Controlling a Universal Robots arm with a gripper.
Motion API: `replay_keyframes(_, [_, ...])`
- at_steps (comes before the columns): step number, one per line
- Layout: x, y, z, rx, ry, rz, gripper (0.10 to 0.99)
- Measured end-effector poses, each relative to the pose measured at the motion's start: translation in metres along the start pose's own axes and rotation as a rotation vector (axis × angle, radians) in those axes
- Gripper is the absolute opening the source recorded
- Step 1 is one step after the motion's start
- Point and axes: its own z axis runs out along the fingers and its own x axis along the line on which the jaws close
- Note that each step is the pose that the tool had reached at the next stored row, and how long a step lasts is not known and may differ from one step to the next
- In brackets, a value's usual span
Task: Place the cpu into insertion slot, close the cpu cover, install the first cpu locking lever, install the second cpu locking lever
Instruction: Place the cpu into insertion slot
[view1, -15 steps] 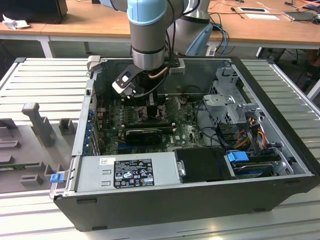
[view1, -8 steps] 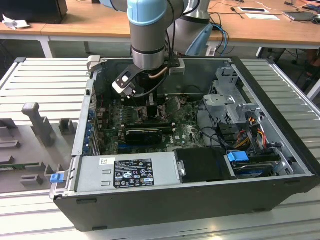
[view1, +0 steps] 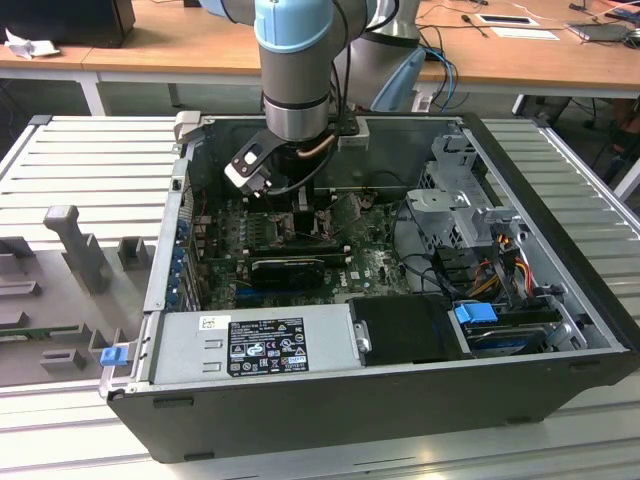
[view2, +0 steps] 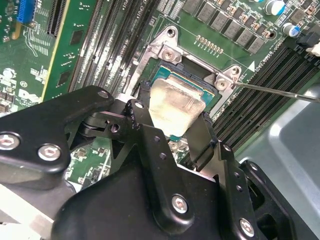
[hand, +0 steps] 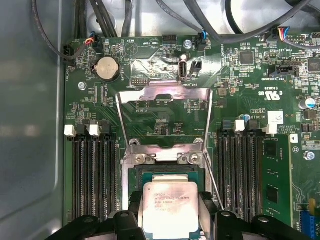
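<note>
A large black metal computer case (view1: 350, 420) lies open in the middle of the exterior view. There the pale blue and grey robot arm (view1: 295, 70) reaches in, its wrist blocking the board's centre. Both wrist views show the green motherboard (hand: 250, 75). The black gripper (view2: 172, 117) clamps the small silver-grey square cpu (hand: 169, 205) by two edges over the black-rimmed square insertion slot (hand: 165, 172). Whether the chip is seated is unclear. The first wrist view shows the thin silvery cpu cover (hand: 165, 94) frame standing open.

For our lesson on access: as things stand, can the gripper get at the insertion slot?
Probably yes: the cpu cover is swung open off the insertion slot, and the gripper, jaws shut on the cpu, sits right over it.
</note>
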Motion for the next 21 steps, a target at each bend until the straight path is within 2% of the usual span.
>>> replay_keyframes(4, [0.0035, -0.0001, 0.0024, 0.000, 0.0002, 0.000, 0.533])
replay_keyframes(13, [0.0041, 0.0012, 0.0038, 0.000, -0.0085, -0.001, 0.533])
replay_keyframes(19, [0.0041, 0.0012, 0.0040, 0.000, -0.0086, -0.001, 0.533])
replay_keyframes(20, [0.0041, 0.0013, 0.0040, 0.000, -0.0087, -0.001, 0.608])
replay_keyframes(21, [0.0041, 0.0013, 0.0040, 0.000, -0.0088, -0.001, 0.608])
